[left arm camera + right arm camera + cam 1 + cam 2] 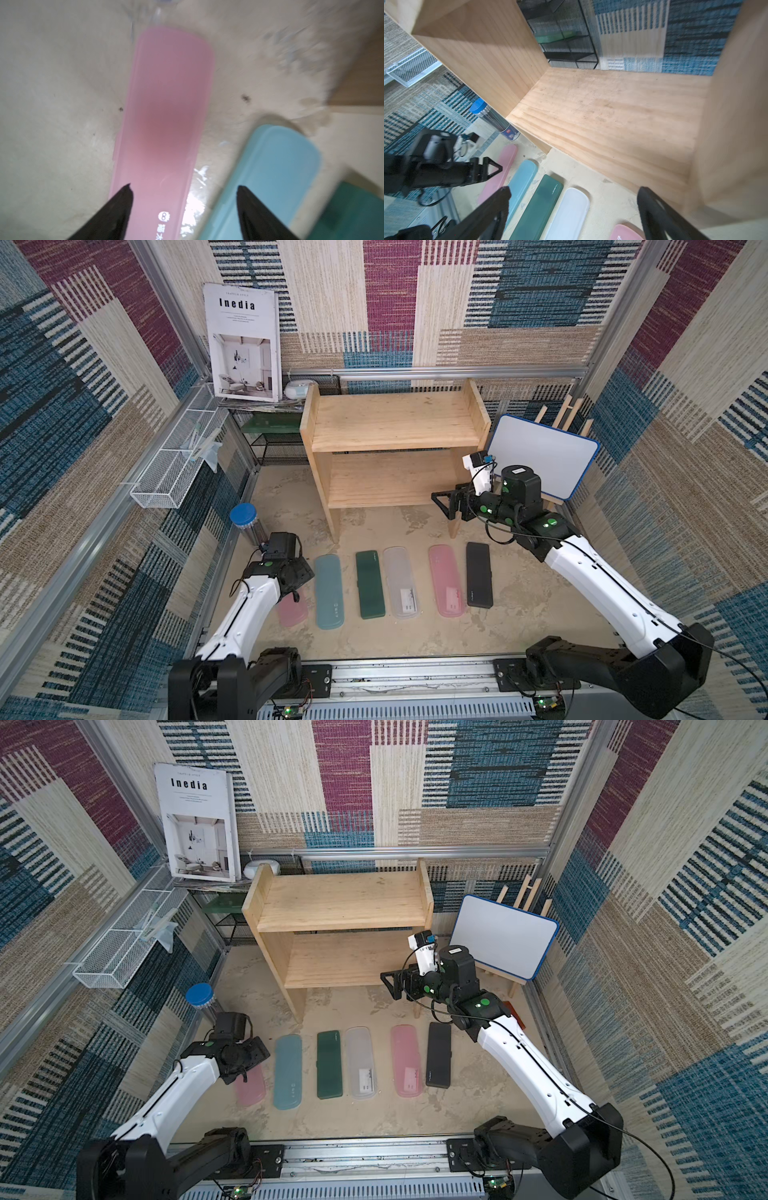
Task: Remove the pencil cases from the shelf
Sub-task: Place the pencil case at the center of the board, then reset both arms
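Observation:
The wooden shelf (395,423) stands at the back, both boards bare in both top views. Six pencil cases lie in a row on the table in front of it: pink (293,612), light blue (329,591), dark green (369,584), frosted clear (401,583), pink (445,580), black (478,574). My left gripper (184,186) hangs open just above the leftmost pink case (166,104), one fingertip over the light blue case (270,166), gripping nothing. My right gripper (574,189) is open and empty at the front right of the lower board (612,124).
A blue-lidded jar (245,522) stands by the left arm. A whiteboard on an easel (540,456) stands right of the shelf, with a red wallet (513,1013) below it. A black mesh rack (278,443), a white wire basket (174,464) and a magazine (243,344) fill the back left.

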Robot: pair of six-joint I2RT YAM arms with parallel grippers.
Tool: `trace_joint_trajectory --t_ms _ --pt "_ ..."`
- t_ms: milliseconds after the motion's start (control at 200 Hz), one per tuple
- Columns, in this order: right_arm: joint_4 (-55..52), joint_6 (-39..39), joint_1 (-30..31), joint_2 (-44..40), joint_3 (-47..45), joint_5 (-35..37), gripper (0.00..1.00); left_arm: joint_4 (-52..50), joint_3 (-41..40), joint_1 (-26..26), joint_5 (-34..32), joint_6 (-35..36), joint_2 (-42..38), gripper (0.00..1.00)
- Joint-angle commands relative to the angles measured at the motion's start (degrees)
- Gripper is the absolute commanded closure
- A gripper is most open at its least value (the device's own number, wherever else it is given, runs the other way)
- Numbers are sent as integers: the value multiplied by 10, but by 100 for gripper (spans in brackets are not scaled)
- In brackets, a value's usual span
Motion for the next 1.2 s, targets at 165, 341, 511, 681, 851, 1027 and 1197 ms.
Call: trace_joint_trajectory --t_ms 165,341,511,681,851,1027,1197 --pt "3 -11 -22 -25 1 122 0 157 -31 0 -54 128 -110 0" --pt "18 -14 -39 -43 -33 240 0 411 -116 0 -58 199 -23 0" --pt "15 -55 -52 -73 -62 336 0 583 -140 0 -38 282 90 0" --pt "101 -111 -67 -114 -160 375 0 701 -140 0 -10 309 179 0" --pt "280 -145 -112 -144 -315 411 0 803 -155 -1 7 324 245 1" --pt "439 -154 -170 -104 -427 405 0 810 -140 -4 27 339 285 1" --pt "611 -158 -203 -3 -487 355 0 806 -138 -6 25 339 286 1"
